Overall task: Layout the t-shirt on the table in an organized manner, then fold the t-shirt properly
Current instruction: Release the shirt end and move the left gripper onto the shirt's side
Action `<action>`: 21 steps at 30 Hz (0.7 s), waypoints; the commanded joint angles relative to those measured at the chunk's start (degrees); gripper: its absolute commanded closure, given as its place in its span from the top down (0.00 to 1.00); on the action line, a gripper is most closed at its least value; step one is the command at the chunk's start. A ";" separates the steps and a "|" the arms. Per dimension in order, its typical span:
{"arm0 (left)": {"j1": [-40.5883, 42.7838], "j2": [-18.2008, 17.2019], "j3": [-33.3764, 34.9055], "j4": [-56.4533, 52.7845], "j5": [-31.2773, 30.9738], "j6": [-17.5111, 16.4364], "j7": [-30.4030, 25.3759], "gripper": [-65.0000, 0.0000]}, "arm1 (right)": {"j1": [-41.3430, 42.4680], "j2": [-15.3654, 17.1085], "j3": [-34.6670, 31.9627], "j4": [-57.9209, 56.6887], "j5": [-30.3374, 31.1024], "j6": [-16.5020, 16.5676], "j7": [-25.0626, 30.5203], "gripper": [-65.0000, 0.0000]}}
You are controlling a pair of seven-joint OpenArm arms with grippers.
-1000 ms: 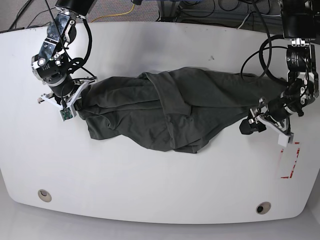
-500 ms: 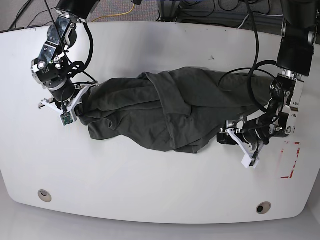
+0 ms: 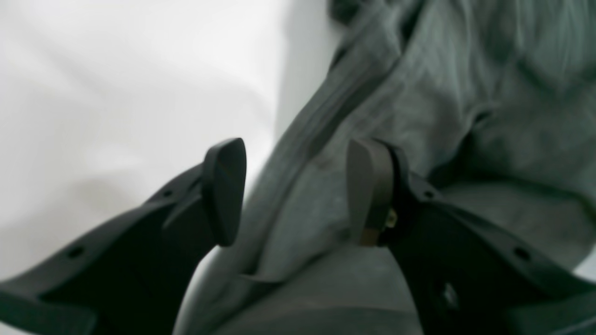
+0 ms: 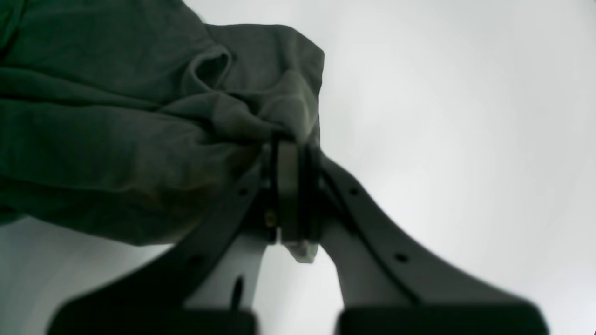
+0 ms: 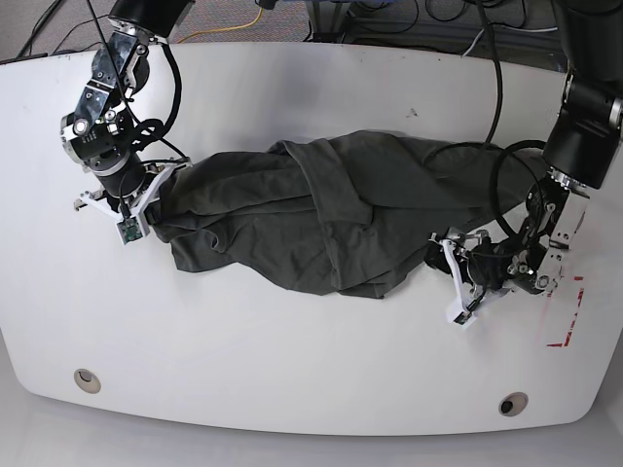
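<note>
The dark grey-green t-shirt point(image 5: 321, 209) lies bunched and wrinkled in a long heap across the middle of the white table point(image 5: 292, 370). At its left end my right gripper point(image 5: 153, 192) is shut on a fold of the t-shirt point(image 4: 139, 130), and in the right wrist view the closed right gripper point(image 4: 291, 146) pinches the cloth. My left gripper point(image 5: 440, 255) is low at the shirt's lower right edge. In the left wrist view the left gripper point(image 3: 298, 190) is open, its fingers point(image 3: 224, 186) standing either side of a hem of the t-shirt point(image 3: 419, 93).
Red tape point(image 5: 565, 326) marks the table at the right, just beyond the left arm. Two round grommet holes point(image 5: 87, 379) point(image 5: 513, 404) sit near the front edge. Cables point(image 5: 428, 15) run behind the table's back edge.
My left arm has swung from the shirt's right end down and leftward to its lower right edge, jaws still open. The right gripper keeps its hold, shifted only slightly.
</note>
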 commanded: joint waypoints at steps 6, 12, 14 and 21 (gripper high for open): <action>-2.06 0.81 -0.12 -3.20 9.79 -10.68 -0.23 0.50 | 0.74 0.61 0.09 1.24 0.74 -0.10 1.21 0.00; -2.06 3.71 -0.21 -7.24 18.32 -18.60 -0.23 0.50 | 0.74 0.61 0.09 1.24 0.74 -0.10 1.21 0.00; -1.97 4.77 -0.21 -8.30 20.52 -20.09 -0.23 0.50 | 0.74 0.61 0.09 1.24 0.74 -0.10 1.21 0.00; -1.80 6.53 -0.29 -12.34 24.74 -21.72 -0.32 0.50 | 0.74 0.61 0.00 1.24 0.83 -0.10 1.21 0.00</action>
